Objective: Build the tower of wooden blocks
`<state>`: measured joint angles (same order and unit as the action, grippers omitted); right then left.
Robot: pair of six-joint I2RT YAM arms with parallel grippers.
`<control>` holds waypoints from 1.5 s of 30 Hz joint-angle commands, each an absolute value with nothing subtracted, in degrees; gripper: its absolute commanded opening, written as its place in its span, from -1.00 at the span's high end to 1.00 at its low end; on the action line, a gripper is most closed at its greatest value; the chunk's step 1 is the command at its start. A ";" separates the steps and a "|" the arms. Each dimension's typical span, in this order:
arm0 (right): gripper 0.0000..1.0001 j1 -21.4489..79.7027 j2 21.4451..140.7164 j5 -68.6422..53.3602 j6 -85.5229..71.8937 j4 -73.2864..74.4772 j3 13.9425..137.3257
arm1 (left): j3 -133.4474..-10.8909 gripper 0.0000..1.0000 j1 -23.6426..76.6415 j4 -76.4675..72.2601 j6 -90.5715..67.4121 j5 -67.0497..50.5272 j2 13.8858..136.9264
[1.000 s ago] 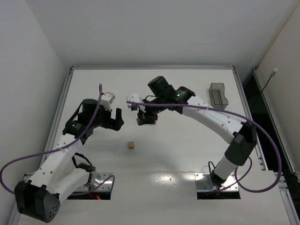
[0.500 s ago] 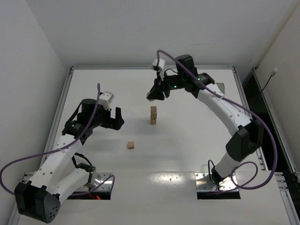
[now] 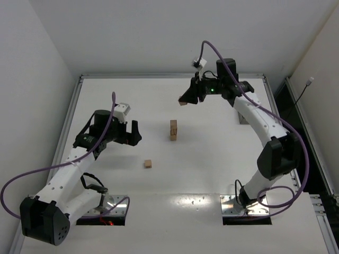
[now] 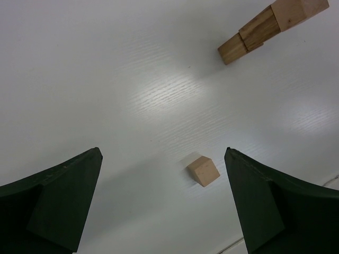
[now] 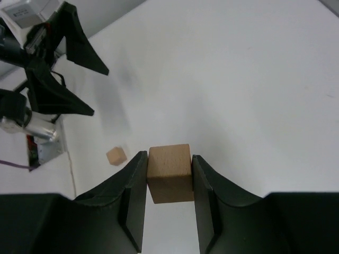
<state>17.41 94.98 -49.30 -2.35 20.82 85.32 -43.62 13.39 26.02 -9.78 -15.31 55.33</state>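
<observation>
A tower (image 3: 173, 129) of stacked light-brown wood blocks stands mid-table; its column also shows at the top right of the left wrist view (image 4: 265, 29). One loose wood block (image 3: 148, 164) (image 4: 203, 171) (image 5: 116, 156) lies on the table nearer the arm bases. My right gripper (image 3: 185, 100) (image 5: 169, 159) hangs high, behind and to the right of the tower, shut on another wood block (image 5: 169, 173). My left gripper (image 3: 134, 133) (image 4: 163, 153) is open and holds nothing. It hovers left of the tower, and the loose block lies below it near its right finger (image 4: 275, 206).
A dark grey plastic box (image 3: 240, 117) at the back right is mostly hidden behind my right arm. The table's metal rim (image 3: 169, 75) runs along the back. Both arm base plates (image 3: 246, 206) sit at the near edge. White walls close in on the left and right.
My right gripper has risen from the tower's spot and swung toward the back right with a block still in its jaws, uncovering the tower. The left arm has barely moved.
</observation>
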 commanded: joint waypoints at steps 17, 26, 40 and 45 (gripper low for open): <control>1.00 30.40 116.89 -23.39 47.28 80.68 130.79 | -47.46 -0.99 12.57 25.40 -9.05 -17.67 60.29; 1.00 35.06 119.44 -19.52 47.99 80.68 129.46 | -47.46 -0.99 12.57 25.93 -9.05 -18.19 59.77; 1.00 38.58 125.15 -14.60 45.35 80.68 131.84 | -46.93 -0.99 12.57 25.93 -9.05 -18.19 58.72; 1.00 39.11 125.68 -14.06 44.74 80.68 131.84 | -46.32 -0.99 12.57 25.93 -9.05 -18.19 58.71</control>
